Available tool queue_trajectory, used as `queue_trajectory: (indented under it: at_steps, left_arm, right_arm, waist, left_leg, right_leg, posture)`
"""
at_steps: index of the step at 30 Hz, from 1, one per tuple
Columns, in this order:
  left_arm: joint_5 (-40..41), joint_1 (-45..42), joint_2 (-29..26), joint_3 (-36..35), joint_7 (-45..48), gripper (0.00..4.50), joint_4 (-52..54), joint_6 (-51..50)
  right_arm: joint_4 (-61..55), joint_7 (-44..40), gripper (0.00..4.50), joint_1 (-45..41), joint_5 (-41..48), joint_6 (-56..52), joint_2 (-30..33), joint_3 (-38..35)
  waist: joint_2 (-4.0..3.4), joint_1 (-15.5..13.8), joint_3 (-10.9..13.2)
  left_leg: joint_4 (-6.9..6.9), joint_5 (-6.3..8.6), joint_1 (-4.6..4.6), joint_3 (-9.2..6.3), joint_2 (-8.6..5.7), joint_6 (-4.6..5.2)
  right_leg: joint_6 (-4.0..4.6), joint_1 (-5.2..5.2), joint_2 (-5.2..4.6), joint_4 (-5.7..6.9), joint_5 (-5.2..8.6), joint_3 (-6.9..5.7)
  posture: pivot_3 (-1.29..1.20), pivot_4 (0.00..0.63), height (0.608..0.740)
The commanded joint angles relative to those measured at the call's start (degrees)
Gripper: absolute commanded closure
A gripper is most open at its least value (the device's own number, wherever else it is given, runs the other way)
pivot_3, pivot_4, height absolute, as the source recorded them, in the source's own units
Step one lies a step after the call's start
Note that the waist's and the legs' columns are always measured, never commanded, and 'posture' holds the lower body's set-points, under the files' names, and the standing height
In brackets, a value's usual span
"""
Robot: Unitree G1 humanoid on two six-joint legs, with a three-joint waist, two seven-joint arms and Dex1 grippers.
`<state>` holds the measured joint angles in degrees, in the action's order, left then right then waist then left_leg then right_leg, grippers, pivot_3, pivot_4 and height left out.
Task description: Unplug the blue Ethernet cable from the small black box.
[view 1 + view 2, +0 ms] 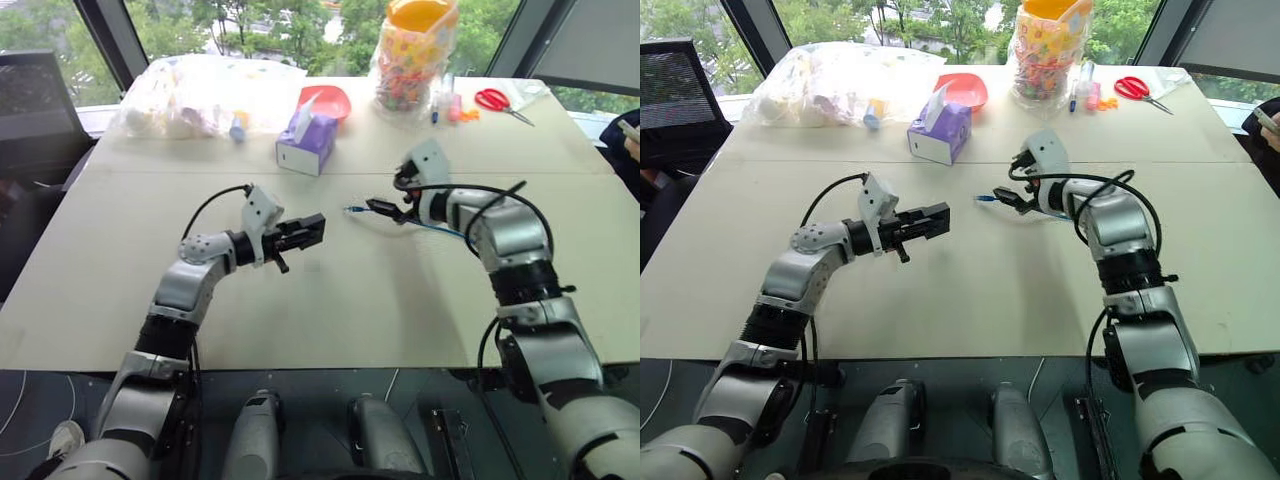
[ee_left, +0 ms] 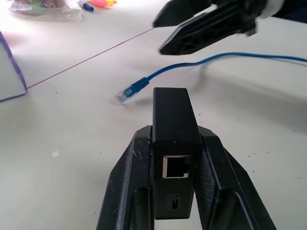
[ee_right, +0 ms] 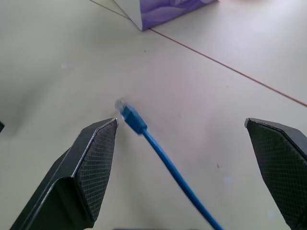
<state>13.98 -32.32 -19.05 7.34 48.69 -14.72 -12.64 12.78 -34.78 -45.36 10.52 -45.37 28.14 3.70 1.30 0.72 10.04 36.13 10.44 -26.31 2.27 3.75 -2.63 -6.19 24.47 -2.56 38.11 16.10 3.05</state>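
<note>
Cable is out of the box. The left gripper (image 2: 175, 158) is clamped on the small black box (image 2: 173, 125), fingers pressing its two side faces, the box's long axis running straight out along the fingers. The box's empty Ethernet port faces back toward the wrist camera (no plug in it).

The blue Ethernet cable (image 3: 165, 160) lies on the beige table (image 1: 330, 310), its clear plug end (image 2: 123, 95) loose on the surface just beyond the far end of the box, well apart from any port. From the plug the cord's long axis runs away toward the robot's right, passing under the right arm.

The right gripper (image 3: 182, 158) is spread wide, nothing between its fingers; the cable passes through the gap without touching either pad, plug tip near the one finger (image 3: 93, 167).

Key relation: plug lies between the two grippers, nearer the right one, which hovers right over it. The unplugging looks done; judging from this, what's left is setting the box down. Purple tissue box (image 1: 307, 142) sits farther back, not involved.
</note>
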Motion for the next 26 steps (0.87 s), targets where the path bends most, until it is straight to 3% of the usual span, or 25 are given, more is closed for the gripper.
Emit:
queue_trajectory:
  at_steps: [1,5,9,15,20,26]
  left_arm:
    - [-1.6,-0.5,1.8,-0.9,-2.0,4.01,-3.1,5.8]
    - [-1.6,-0.1,2.5,-1.9,-2.7,4.01,-6.0,7.1]
    - [-1.4,1.3,1.3,-2.5,-2.1,2.04,-6.1,7.1]
    - [0.0,4.0,-1.7,-4.2,-1.0,0.01,-2.9,5.3]
    - [5.4,8.1,-7.2,-8.6,1.3,0.01,6.3,-3.1]
    - [8.6,13.3,-13.8,-10.1,3.9,0.01,15.8,-11.5]
  right_arm:
    - [-9.4,1.3,0.15,2.9,1.9,-4.2,0.8,-2.7]
    - [-16.7,2.6,0.15,7.1,3.3,-8.8,0.9,-4.2]
    - [-22.7,3.8,0.00,10.7,4.7,-12.6,0.7,-4.9]
    - [-29.1,2.7,0.00,14.2,7.7,-16.5,2.1,-5.2]
    - [-38.2,-3.7,0.00,18.0,14.7,-17.9,6.9,-6.6]
    - [-41.5,-6.1,0.00,20.7,19.1,-17.0,9.1,-7.6]
  waist:
    - [0.00,0.1,0.0]
    - [0.00,0.1,0.0]
    - [-0.01,0.1,0.0]
    - [-0.01,0.1,0.0]
    - [0.00,0.1,0.0]
    - [0.01,0.2,0.0]
  left_leg:
    - [0.00,0.00,0.01,0.00,0.00,0.00]
    - [0.01,0.00,0.02,-0.02,0.02,0.00]
    - [0.02,0.00,0.02,-0.02,0.01,0.00]
    - [0.02,0.00,0.01,-0.03,0.01,0.00]
    - [-0.01,0.00,0.01,-0.05,0.02,0.00]
    - [0.04,0.00,0.08,-0.08,0.03,0.00]
  right_leg:
    - [0.00,0.00,0.01,0.01,0.00,0.00]
    - [0.00,0.00,0.03,0.02,0.00,0.00]
    - [0.00,-0.01,0.02,0.02,0.00,0.00]
    - [0.00,-0.02,0.01,0.02,0.00,0.00]
    - [0.01,-0.02,0.00,0.00,0.01,0.00]
    - [0.17,-0.11,0.00,-0.03,0.09,-0.02]
  posture:
    - [0.00,0.150,0.735]
    - [0.00,0.150,0.735]
    - [0.00,0.150,0.735]
    - [0.00,0.150,0.735]
    - [0.00,0.150,0.735]
    - [0.00,0.150,0.735]
